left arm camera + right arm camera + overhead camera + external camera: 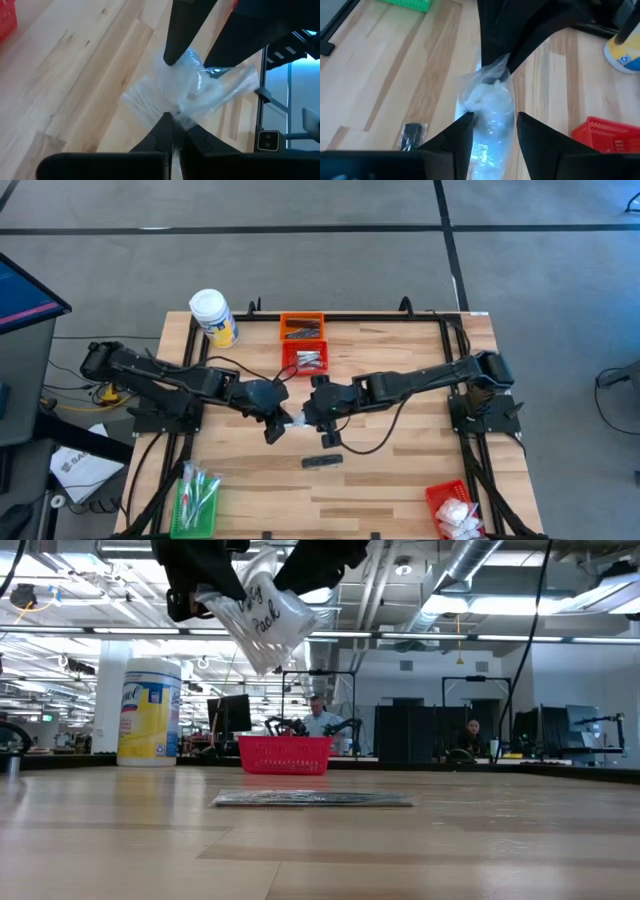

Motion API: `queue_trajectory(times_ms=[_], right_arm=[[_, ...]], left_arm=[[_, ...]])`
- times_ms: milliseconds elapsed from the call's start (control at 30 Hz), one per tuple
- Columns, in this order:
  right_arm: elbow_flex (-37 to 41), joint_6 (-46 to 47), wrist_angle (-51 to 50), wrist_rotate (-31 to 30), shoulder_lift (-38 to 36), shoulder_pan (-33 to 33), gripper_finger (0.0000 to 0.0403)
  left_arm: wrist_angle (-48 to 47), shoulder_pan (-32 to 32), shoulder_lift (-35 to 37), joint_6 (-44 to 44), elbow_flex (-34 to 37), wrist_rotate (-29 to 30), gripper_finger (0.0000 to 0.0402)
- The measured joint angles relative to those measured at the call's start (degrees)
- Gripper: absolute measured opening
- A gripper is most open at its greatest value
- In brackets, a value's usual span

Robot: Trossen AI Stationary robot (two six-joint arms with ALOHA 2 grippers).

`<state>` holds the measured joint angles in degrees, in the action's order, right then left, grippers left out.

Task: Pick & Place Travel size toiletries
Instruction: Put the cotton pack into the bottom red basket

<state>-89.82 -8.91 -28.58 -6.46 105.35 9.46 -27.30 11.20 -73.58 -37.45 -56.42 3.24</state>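
From above, your left gripper (275, 425) and right gripper (318, 420) meet over the middle of the worktop (400, 470), with a clear plastic packet (296, 421) between them. A dark slim tube (322, 461) lies on the wood just nearer the front edge than the right gripper. Beyond both grippers stand an orange basket (301, 327) and a red basket (305, 359), and a white jar (213, 317) stands to the far left. A green basket (196, 498) of clear sticks and a second red basket (455, 510) of white packets sit at the near corners.

From table height, you see the packet (262, 618) hanging well clear of the wood, gripped by your left gripper only. The dark slim item (312, 799) lies on the worktop below it.

In the left wrist view, your left gripper (172, 125) is pinched fully together on one end of the packet (185, 95), while the right arm's fingers (182, 27) stand open around the far end.

In the right wrist view, your right gripper (495, 122) stands at a narrow gap with the packet (490, 107) between its fingers. The tube (411, 133) lies on the wood beside it.
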Motion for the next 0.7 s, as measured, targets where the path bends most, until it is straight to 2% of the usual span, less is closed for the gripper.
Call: queue_trajectory(times_ms=[200, 433, 700], right_arm=[[0.0, 1.7, -1.0, 0.1, -0.6, -0.6, 0.0110], [0.0, -0.5, -2.7, 0.2, -0.6, -0.7, 0.0011], [0.0, 0.4, -4.6, 0.4, -0.6, -0.9, 0.0007]], left_arm=[[0.5, 0.0, 0.0, 1.3, 0.0, 0.1, 0.0005], [1.0, 1.2, 0.0, 1.6, 0.0, 0.0, 0.0005], [1.3, 1.6, 0.0, 2.3, 0.0, 0.2, 0.0002]])
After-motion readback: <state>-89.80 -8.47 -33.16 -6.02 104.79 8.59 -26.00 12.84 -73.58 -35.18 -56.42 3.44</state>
